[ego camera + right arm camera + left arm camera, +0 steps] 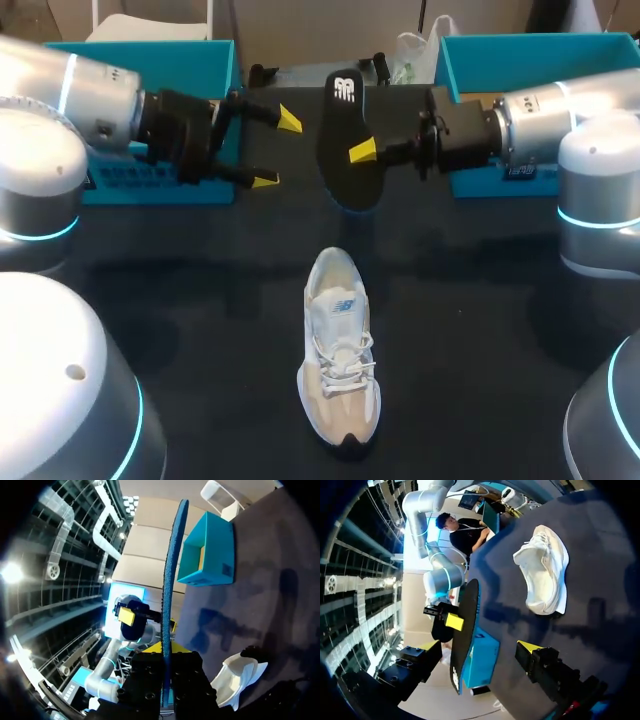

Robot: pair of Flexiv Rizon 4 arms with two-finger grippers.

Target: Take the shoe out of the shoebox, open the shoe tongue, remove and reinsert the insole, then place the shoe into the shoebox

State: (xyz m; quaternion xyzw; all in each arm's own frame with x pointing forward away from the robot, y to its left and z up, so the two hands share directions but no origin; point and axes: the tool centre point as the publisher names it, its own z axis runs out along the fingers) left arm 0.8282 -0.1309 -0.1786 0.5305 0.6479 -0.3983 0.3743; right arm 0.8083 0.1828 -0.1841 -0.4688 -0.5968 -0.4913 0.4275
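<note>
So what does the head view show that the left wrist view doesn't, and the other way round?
Head view only: the left teal box. Left wrist view only: the insole's dark face at a slant. Both: the white shoe standing on the table, apart from both arms; the right end effector shut on the insole, holding it above the table; the left end effector open and empty; and the right teal box.
</note>
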